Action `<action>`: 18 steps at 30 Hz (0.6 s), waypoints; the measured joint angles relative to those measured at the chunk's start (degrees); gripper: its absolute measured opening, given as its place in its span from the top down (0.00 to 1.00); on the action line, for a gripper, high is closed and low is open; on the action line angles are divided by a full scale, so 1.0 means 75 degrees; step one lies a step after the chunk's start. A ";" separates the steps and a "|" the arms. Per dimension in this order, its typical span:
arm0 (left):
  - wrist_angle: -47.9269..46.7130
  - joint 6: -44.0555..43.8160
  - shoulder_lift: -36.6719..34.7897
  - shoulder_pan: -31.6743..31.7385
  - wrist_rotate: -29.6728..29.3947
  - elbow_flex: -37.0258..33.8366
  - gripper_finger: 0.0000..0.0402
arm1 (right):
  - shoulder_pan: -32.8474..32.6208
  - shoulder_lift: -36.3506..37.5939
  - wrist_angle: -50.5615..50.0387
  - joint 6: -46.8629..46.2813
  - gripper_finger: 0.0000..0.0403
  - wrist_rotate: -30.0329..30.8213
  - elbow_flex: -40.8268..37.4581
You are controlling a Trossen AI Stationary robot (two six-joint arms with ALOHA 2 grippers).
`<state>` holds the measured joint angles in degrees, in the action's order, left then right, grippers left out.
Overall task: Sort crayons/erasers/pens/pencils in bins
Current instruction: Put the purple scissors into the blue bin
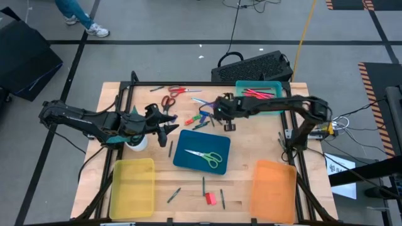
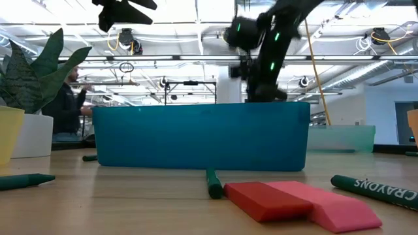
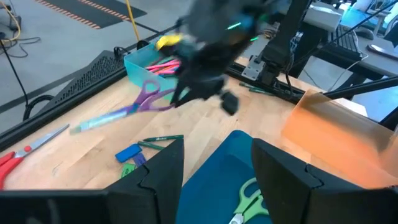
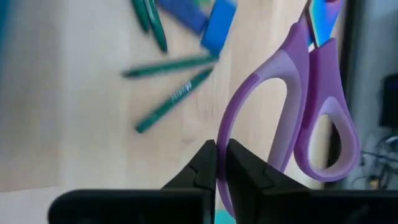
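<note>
My right gripper (image 1: 220, 110) hovers left of the teal bin (image 1: 259, 95), shut on purple scissors (image 3: 149, 96). My left gripper (image 1: 171, 132) stands open above the far left corner of the dark blue bin (image 1: 202, 152), with nothing between its fingers. Green scissors (image 1: 210, 157) lie in that bin. Green crayons (image 4: 177, 93) and a blue eraser (image 4: 219, 34) lie on the table under my right gripper. A red eraser (image 2: 268, 199) and a pink eraser (image 2: 339, 209) lie flat near the front edge. The yellow bin (image 1: 132, 188) and orange bin (image 1: 273, 191) stand at the front corners. My right gripper pinches the rim of one purple handle loop (image 4: 225, 146) of the scissors between its two fingers, coming from above. The scissors hang tilted below the gripper, with the pale blue blade end (image 3: 93, 121) lowest. Whether that end touches the table, I cannot tell.
Red scissors (image 1: 169, 100) and another red pair (image 1: 185, 91) lie at the far side. Red sticks lie in the teal bin. A white pot with a plant stands under my left arm. Loose pencils and crayons (image 1: 203, 183) lie between the yellow and orange bins. A keyboard (image 1: 254, 66) lies beyond the table.
</note>
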<state>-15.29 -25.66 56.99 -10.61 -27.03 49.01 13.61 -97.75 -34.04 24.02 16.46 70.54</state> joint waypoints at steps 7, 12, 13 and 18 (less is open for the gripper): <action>0.0031 0.0301 0.0000 0.0006 -0.0001 0.0000 0.53 | -0.2160 0.1022 -0.0327 -0.1800 0.96 -0.0002 0.0015; 0.0307 0.0491 0.0000 0.0006 0.0002 0.0000 0.53 | -0.3674 0.0813 -0.0189 -0.2908 0.96 -0.0009 0.0047; 0.0362 0.0491 0.0000 0.0006 0.0003 0.0000 0.53 | -0.3852 0.0645 -0.0247 -0.3209 0.96 -0.0026 0.0134; 0.0538 0.0467 -0.0001 0.0006 0.0004 0.0000 0.53 | -0.4371 -0.0470 -0.1287 -0.4509 0.96 -0.0037 0.1103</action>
<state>-11.26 -22.16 56.98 -10.57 -27.00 49.01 -19.17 -101.27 -43.69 -9.80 16.18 78.82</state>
